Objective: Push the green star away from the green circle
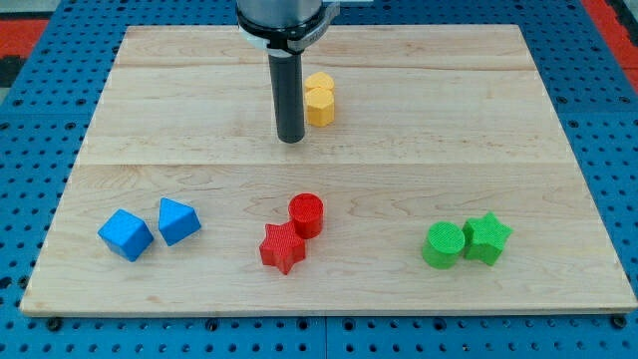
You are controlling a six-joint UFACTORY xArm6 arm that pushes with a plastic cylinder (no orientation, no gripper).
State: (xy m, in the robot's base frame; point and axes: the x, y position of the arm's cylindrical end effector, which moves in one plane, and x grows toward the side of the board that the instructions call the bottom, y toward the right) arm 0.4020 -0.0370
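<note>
The green star lies at the board's lower right, touching the green circle on its left. My tip is at the end of the dark rod in the upper middle of the board, far up and to the left of both green blocks. It stands just left of and slightly below the two yellow blocks.
Two yellow blocks sit together right of the rod. A red circle and a red star touch at the lower middle. Two blue blocks lie at the lower left. The wooden board rests on a blue pegboard.
</note>
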